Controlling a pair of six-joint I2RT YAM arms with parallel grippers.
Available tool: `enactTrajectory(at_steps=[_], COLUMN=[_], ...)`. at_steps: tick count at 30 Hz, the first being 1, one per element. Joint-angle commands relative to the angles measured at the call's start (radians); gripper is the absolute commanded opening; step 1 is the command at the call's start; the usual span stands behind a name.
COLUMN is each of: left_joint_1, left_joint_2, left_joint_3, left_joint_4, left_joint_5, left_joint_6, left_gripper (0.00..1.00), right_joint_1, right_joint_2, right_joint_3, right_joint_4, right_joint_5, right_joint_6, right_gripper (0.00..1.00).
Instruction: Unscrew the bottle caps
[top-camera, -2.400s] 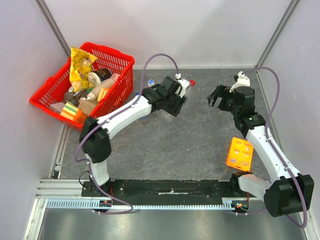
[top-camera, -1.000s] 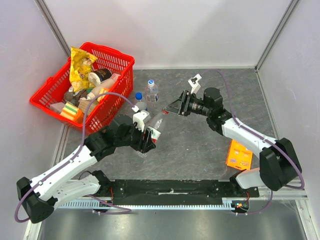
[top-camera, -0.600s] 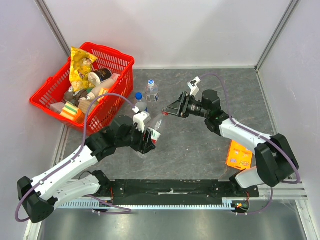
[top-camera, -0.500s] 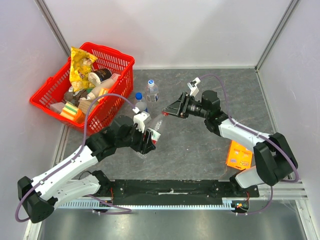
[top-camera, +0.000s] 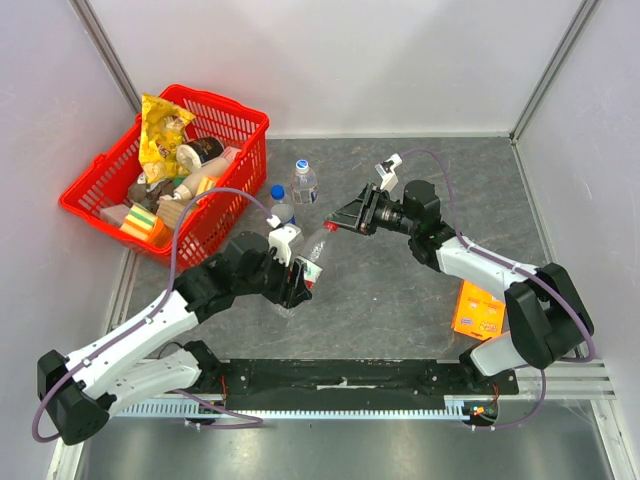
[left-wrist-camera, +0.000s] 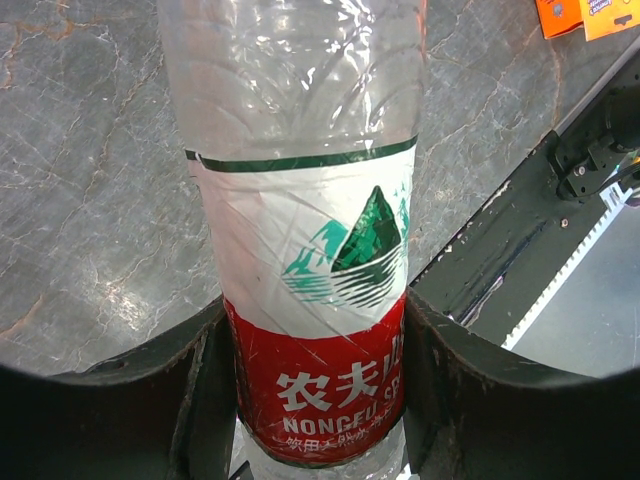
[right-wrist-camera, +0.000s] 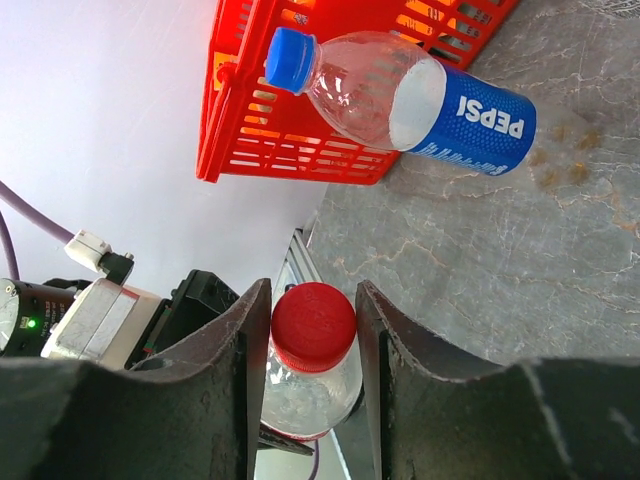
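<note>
My left gripper (top-camera: 300, 272) is shut on the red-labelled bottle (top-camera: 311, 256), which it holds tilted above the table, neck pointing at the right arm. In the left wrist view its fingers (left-wrist-camera: 205, 400) press both sides of the red label (left-wrist-camera: 320, 390). My right gripper (top-camera: 338, 225) is shut on that bottle's red cap (right-wrist-camera: 313, 318), one finger on each side. The blue-capped Pepsi bottle (top-camera: 281, 207) and the pale-labelled bottle (top-camera: 303, 183) stand near the basket, both capped. The Pepsi bottle (right-wrist-camera: 440, 105) also shows in the right wrist view.
A red basket (top-camera: 215, 100) full of snacks sits at the back left, close to the two standing bottles. An orange packet (top-camera: 479, 308) lies on the table by the right arm's base. Grey walls enclose the table on three sides.
My right gripper's jaws have narrowed onto the red cap. The left arm keeps the bottle almost still, having brought it forward from the back of the table before that.
</note>
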Motion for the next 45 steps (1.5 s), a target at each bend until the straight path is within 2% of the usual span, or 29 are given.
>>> enactTrajectory(at_steps=[1, 8, 11, 13, 16, 17, 21, 27, 38, 45], left_joint_1=[0.0, 0.0, -0.002, -0.002, -0.002, 0.0, 0.0, -0.002, -0.002, 0.0], left_joint_2=[0.005, 0.014, 0.019, 0.02, 0.023, 0.023, 0.027, 0.03, 0.007, 0.007], left_joint_3=[-0.002, 0.001, 0.003, 0.004, 0.007, 0.007, 0.006, 0.012, 0.029, 0.061], left_joint_4=[0.042, 0.04, 0.042, 0.043, 0.043, 0.043, 0.043, 0.045, 0.077, 0.122], left_joint_5=[0.007, 0.007, 0.009, 0.007, 0.007, 0.009, 0.009, 0.004, 0.044, 0.144], left_joint_6=[-0.031, -0.033, -0.036, -0.034, -0.036, -0.034, -0.037, -0.039, -0.05, -0.059], left_gripper=[0.55, 0.55, 0.55, 0.54, 0.54, 0.54, 0.54, 0.54, 0.52, 0.5], right_joint_1=[0.005, 0.007, 0.007, 0.007, 0.005, 0.005, 0.005, 0.005, 0.007, 0.007], right_joint_2=[0.0, -0.002, 0.006, 0.009, 0.008, 0.008, 0.009, 0.005, -0.078, -0.138], right_joint_3=[0.014, 0.017, 0.022, 0.023, 0.025, 0.028, 0.035, 0.037, 0.025, -0.012], right_joint_4=[0.025, 0.015, -0.005, -0.021, -0.045, -0.05, -0.067, -0.076, 0.053, 0.312], right_joint_5=[-0.035, -0.034, -0.034, -0.032, -0.025, -0.023, -0.019, -0.011, -0.017, -0.074], right_joint_6=[0.0, -0.008, -0.014, -0.021, -0.03, -0.035, -0.044, -0.06, -0.051, 0.006], right_gripper=[0.48, 0.61, 0.61, 0.58, 0.5, 0.44, 0.35, 0.0, 0.0, 0.0])
